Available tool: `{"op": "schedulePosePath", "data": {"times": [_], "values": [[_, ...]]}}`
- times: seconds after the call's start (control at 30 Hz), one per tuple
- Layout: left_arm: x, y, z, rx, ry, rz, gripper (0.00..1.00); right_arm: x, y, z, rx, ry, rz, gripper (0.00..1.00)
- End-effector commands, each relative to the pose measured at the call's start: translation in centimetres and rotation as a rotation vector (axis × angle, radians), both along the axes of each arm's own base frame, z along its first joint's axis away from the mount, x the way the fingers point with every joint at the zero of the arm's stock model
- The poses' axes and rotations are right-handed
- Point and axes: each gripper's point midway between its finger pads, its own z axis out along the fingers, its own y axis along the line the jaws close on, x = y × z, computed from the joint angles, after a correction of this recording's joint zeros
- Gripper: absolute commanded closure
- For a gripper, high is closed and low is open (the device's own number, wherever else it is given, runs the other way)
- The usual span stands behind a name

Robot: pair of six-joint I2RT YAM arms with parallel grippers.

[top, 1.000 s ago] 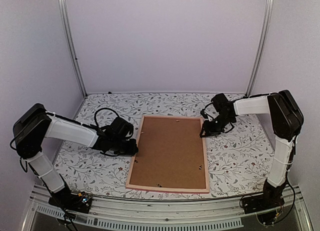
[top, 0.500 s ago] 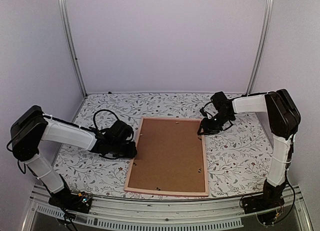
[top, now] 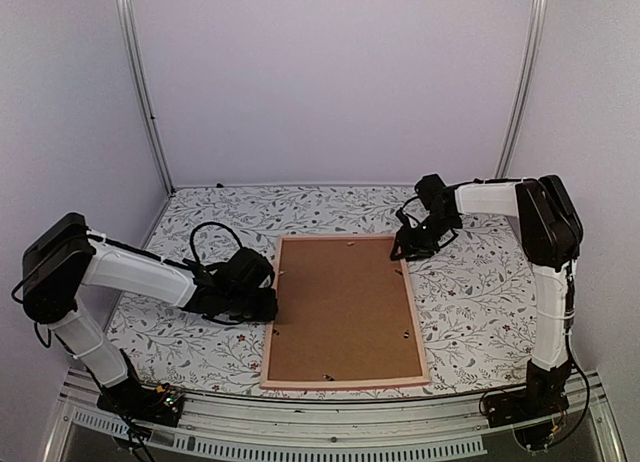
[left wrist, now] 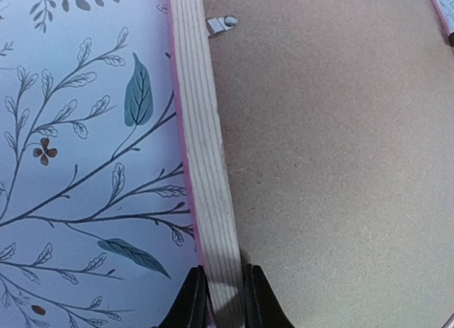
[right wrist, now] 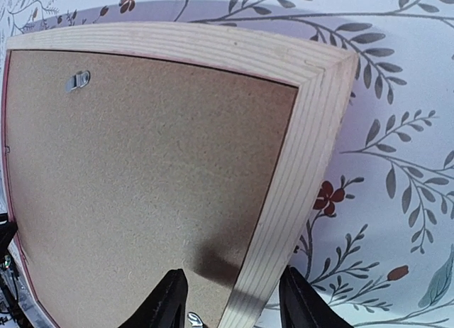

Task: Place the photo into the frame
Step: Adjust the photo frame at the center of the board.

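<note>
Left arm (top: 140, 267) stretched low across the front, forearm near level; left gripper (left wrist: 225, 299) clamped on the frame (left wrist: 206, 165) rail. Right arm (top: 490, 197) folded inward from a raised elbow, wrist dipped; right gripper (right wrist: 230, 299) fingers spread, straddling the rail, not clamped

Plain lilac walls (top: 330, 82) fill the upper picture. Below them lies a leaf-patterned tablecloth (top: 480, 302), with metal posts (top: 140, 82) at both sides.

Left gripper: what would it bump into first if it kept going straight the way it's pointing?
The frame. Its pale wooden rail sits between the fingers of the left gripper, so it would press against that rail at once. Exact depth is unclear.
</note>
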Motion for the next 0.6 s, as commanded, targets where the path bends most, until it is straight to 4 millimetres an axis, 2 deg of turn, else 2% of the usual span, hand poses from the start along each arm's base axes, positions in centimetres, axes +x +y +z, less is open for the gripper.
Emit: {"op": "schedulePosePath", "data": {"times": [0.0,0.1,0.2,0.4,0.57], "values": [[-2.0,-3.9,2.1,-0.092,-0.01,-0.147,0.84,1.5,0.2,0.3,-0.026,-0.047,0.009,0.51],[-2.2,-3.5,2.0,-0.082,-0.01,-0.138,0.81,1.1,-0.9,0.4,-0.073,-0.053,-0.008,0.47],[-2.0,-2.8,1.9,-0.046,-0.021,-0.121,0.77,-0.1,-1.6,0.5,-0.088,-0.049,-0.023,0.43],[-1.6,-2.4,1.8,-0.014,-0.022,-0.101,0.69,-1.9,-2.7,2.2,-0.089,-0.072,-0.05,0.31],[-1.5,-2.3,1.8,-0.008,-0.023,-0.091,0.66,-3.5,-3.5,2.5,-0.094,-0.068,-0.057,0.31]]}}
